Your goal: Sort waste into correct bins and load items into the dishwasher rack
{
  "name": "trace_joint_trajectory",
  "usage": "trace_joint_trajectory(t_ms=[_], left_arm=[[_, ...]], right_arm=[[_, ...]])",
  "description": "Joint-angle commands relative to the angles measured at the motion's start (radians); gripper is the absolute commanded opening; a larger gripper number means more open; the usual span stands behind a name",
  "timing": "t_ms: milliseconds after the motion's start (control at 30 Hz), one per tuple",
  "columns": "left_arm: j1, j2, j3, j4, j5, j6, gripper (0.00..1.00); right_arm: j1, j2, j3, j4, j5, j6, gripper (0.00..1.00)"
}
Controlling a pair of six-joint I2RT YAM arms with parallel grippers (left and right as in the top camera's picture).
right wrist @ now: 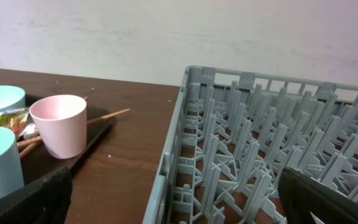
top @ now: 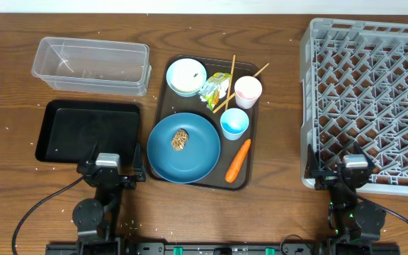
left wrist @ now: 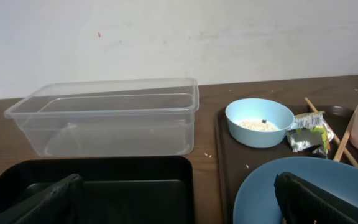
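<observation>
Left pincer [top: 112, 168], jaws apart and holding nothing, hangs at the near edge of a matte black tray [top: 83, 131] on the wood-grain worktop [top: 13, 35]; a clear plastic tub [top: 91, 67] sits beyond. At centre, a dark brown tray [top: 219, 65] carries a round blue plate [top: 197, 152] bearing a lumpy brown scrap [top: 180, 139], a light blue bowl [top: 186, 76], a crumpled wrapper [top: 217, 88], wooden chopsticks [top: 231, 78], a pink cup [top: 248, 91], a blue cup [top: 234, 122] and a tapered orange carrot [top: 238, 160]. Right pincer [top: 346, 170], likewise spread wide, hovers at the near left corner of the grey lattice rack [top: 307, 106].
</observation>
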Motion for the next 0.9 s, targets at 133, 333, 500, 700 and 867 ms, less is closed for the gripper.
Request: trace_joint_trajectory(t_ms=[133,333,500,700,867], left_arm=[[-0.004,-0.007,-0.003,0.039,0.007,0.010,0.98],[-0.004,0.013,0.072,0.033,0.007,0.010,0.98],[-0.004,0.138,0.210,0.003,0.007,0.010,0.98],[-0.004,0.399,0.440,-0.056,0.007,0.010,0.98],[-0.004,0.625,0.645,-0.092,0.029,0.010,0.98]], right_arm=[[0.010,-0.005,-0.002,0.047,-0.025,-0.002,0.99],[0.010,-0.005,0.017,0.082,-0.025,-0.002,0.99],[0.010,-0.003,0.085,0.081,-0.024,-0.002,0.99],[0.010,0.071,0.218,0.060,-0.023,-0.003,0.99],[0.009,0.222,0.362,0.058,-0.023,-0.043,0.99]])
